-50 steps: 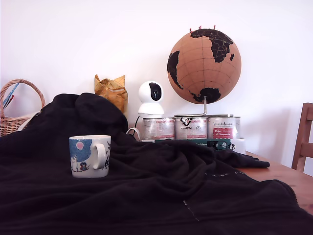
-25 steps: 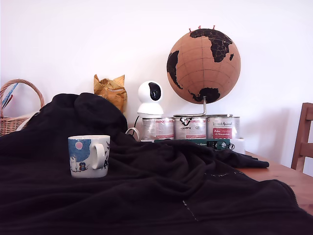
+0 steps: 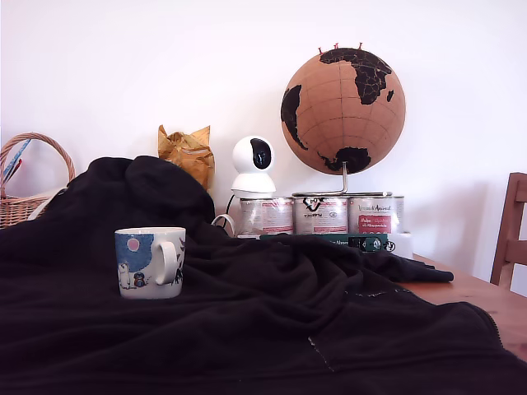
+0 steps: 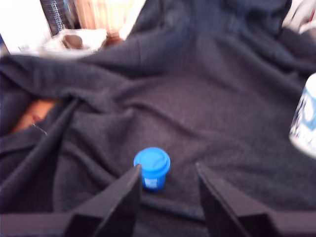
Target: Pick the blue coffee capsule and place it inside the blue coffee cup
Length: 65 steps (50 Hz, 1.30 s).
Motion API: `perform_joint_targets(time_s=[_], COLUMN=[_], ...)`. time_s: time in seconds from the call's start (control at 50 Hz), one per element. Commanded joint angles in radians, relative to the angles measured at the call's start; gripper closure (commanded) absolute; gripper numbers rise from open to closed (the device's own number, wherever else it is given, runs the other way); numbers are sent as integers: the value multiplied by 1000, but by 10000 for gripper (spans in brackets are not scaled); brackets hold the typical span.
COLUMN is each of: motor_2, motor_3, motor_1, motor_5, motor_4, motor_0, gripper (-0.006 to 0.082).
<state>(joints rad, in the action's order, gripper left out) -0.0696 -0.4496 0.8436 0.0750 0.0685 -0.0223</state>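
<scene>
You had the gripper [image 4: 165, 185] lined up on the blue coffee capsule [image 4: 152, 168], jaws about half open and holding nothing, with the capsule standing upright on the black blanket [image 4: 197, 113] just ahead of the gap, seemingly placed so the jaws could slide either side of it. The blue coffee cup [image 3: 151, 262] stood upright on the same blanket, well apart from the capsule and mouth up, apparently ready to receive it. The labels on the silver tins [image 3: 321, 215] near the table's far edge were too small to read.
</scene>
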Motion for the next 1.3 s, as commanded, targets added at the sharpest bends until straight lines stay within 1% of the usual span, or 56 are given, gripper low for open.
perform_joint_targets(time_s=[0.0, 0.12, 0.26, 0.44, 0.54, 0.66, 0.86, 0.92, 0.98, 1.18, 1.28], motor_2=[-4, -5, -5, -21, -45, -79, -159, -177, -187, -195, -196], motor_3=[-54, -140, -261, -388, -428, -465, -465, -465, -464, -465, -465], motor_1=[59, 175, 302, 453, 534, 618, 748, 778, 797, 806, 806], motor_5=[-11, -24, -29, -31, -32, -55, -76, -76, -76, -76, -76], motor_4=[0, 12, 10, -26, -60, -70, -90, -90, -89, -89, -90], motor_0=[-2, -6, -38, -82, -97, -98, -108, -109, -109, -113, -113], gripper=[189, 189, 191, 192, 192, 192, 199, 230, 281, 526, 608])
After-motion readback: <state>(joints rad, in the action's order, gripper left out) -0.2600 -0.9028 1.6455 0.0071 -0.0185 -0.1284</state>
